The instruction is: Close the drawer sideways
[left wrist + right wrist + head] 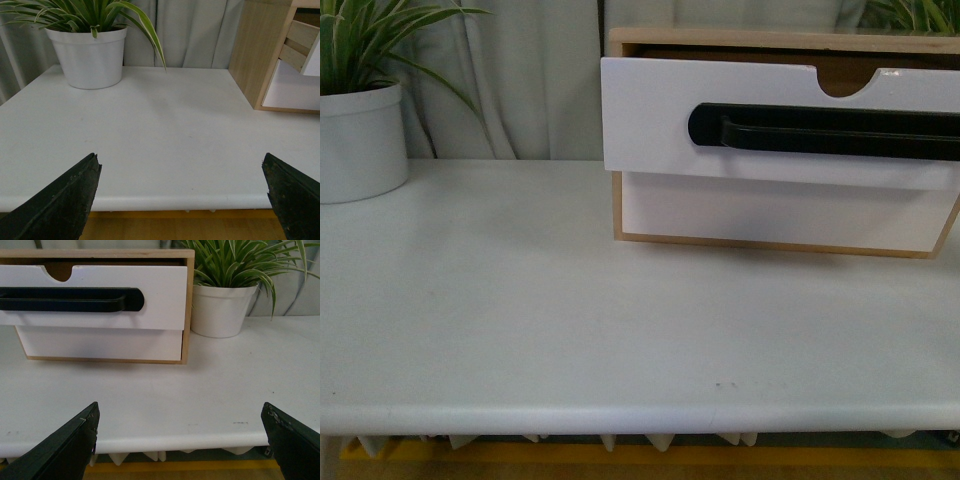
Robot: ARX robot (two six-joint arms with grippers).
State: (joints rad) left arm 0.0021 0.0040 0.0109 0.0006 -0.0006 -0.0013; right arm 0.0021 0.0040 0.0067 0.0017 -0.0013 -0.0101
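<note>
The drawer (760, 120) is seen pulled partway out of the light-wood cabinet (720, 40). Its white front stands forward of the cabinet's frame and overhangs the plain white drawer (780, 212) beneath it. A long black bar handle (830, 130) runs across the front, and a half-round notch is cut in the top edge.

The left gripper (180, 160) is held with its fingers (65, 200) spread wide apart, and nothing is held between them. The white surface (165, 140) lies bare ahead of it. A white pot (90, 57) with a striped green plant stands far ahead on its outer side. The cabinet is found far ahead on the side toward the other arm, where the drawer's wooden side (300, 42) is seen projecting.

The right gripper (180, 410) is likewise spread wide, with nothing between its fingers (60, 450). The drawer (100, 297) lies well apart from it, ahead and toward the left arm's side. A second potted plant (220, 310) stands just beside the cabinet on the outer side.
</note>
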